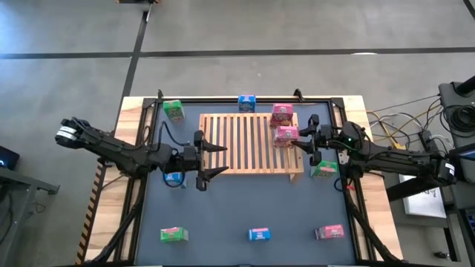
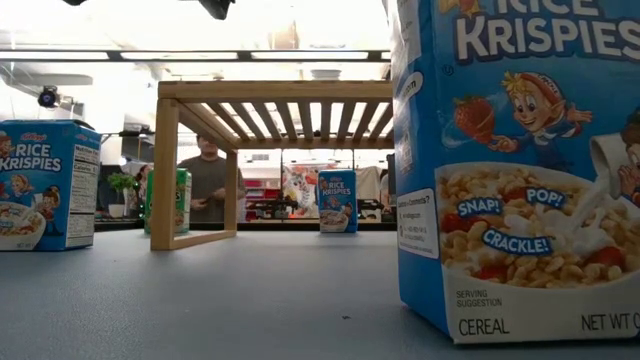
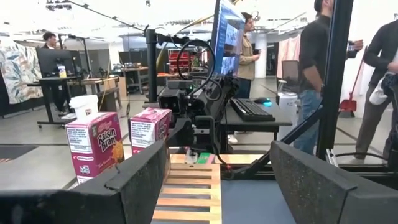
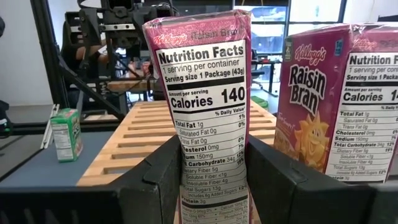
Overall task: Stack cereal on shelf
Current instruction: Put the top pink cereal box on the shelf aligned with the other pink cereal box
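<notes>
While the high view lays out the whole table, it shows my right gripper (image 1: 302, 139) only as a dark shape against a pink box (image 1: 286, 135) at the 3 o'clock edge of the slatted shelf (image 1: 249, 143); my right wrist view settles it: the fingers (image 4: 152, 180) are pinched on that pink box (image 4: 205, 106), upright over the slats, nutrition panel facing the camera; a second pink box (image 4: 339, 102), Raisin Bran, stands just beside it on the shelf, and a green box (image 4: 66, 134) shows on the table past the shelf edge.

My left gripper (image 1: 213, 160) sits at the shelf's 9 o'clock edge, jaws spread, nothing between them; left wrist view looks across the slats (image 3: 189, 186) at both pink boxes (image 3: 93, 146) and my other arm beyond, with people standing in the room behind.

From above, the rest of the cereal: green (image 1: 173, 110) at 11 o'clock of the shelf, blue (image 1: 247, 102) at 12, green (image 1: 324, 170) at 4, and green (image 1: 174, 234), blue (image 1: 259, 235), pink (image 1: 330, 232) in a row along the table's 6 o'clock edge; a blue box (image 1: 174, 178) near 8 o'clock is mostly covered by my left arm.

Low view shows the shelf's legs (image 2: 165, 175) and underside only; a big blue box (image 2: 520, 165) is cut off by the frame; only part of my left gripper visible there; a person shows through the shelf frame.
</notes>
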`<state>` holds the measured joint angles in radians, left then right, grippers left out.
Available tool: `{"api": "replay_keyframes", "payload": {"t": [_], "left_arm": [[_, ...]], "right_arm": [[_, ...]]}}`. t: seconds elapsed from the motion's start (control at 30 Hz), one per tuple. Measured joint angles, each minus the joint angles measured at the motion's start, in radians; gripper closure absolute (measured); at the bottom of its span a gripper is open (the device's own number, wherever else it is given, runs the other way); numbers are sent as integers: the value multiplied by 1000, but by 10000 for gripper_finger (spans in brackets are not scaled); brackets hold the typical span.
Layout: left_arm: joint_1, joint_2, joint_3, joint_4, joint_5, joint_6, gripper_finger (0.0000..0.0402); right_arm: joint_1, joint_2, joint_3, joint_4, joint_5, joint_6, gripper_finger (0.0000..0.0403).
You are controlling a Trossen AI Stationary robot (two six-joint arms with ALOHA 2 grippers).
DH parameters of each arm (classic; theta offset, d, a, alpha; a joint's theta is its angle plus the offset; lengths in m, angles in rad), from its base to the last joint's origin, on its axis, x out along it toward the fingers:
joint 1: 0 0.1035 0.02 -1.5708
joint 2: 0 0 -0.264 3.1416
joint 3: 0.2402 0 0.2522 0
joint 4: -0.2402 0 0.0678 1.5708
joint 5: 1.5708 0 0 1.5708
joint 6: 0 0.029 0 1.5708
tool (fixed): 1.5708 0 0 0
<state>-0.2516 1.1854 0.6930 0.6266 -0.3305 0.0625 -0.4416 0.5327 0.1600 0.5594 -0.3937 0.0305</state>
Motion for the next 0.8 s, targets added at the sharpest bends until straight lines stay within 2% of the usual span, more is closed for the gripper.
{"api": "replay_keyframes", "payload": {"t": [0.37,0.8], "left_arm": [[1,-11,0,-16,-3,0,132],[0,-11,0,-24,-3,-4,132]], "right_arm": [[0,34,0,6,0,12,252],[0,58,6,29,1,22,199]]}}
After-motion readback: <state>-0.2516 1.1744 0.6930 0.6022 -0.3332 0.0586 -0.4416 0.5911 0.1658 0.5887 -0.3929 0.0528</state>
